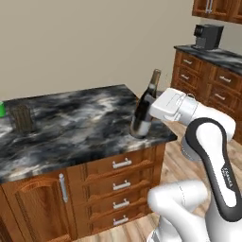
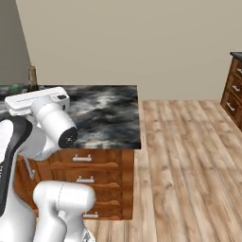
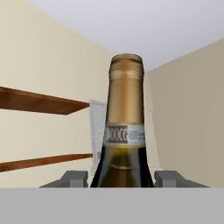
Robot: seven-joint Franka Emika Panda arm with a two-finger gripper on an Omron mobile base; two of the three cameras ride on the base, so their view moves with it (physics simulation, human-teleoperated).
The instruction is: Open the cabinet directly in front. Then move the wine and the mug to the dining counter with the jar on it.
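Note:
The wine (image 1: pixel 144 106), a dark bottle with a gold-foiled neck, leans over the right end of the dining counter (image 1: pixel 80 123). Its base is at or just above the marble. My gripper (image 1: pixel 147 112) is shut on the bottle's body from the right. In the hand view the wine's neck (image 3: pixel 125 113) rises between the fingertips of the gripper (image 3: pixel 122 179). The ribbed dark jar (image 1: pixel 21 118) stands on the counter's left part, also seen as the jar (image 2: pixel 32 75) behind my arm. A green sliver of the mug (image 1: pixel 2 109) shows at the left edge, beside the jar.
A wall-side worktop (image 1: pixel 212 54) with drawers and a black coffee machine (image 1: pixel 208 36) stands at the right, with wall cabinet doors (image 1: pixel 215 8) above; I cannot tell if they are the task's cabinet. Wooden floor (image 2: pixel 189 156) lies right of the island.

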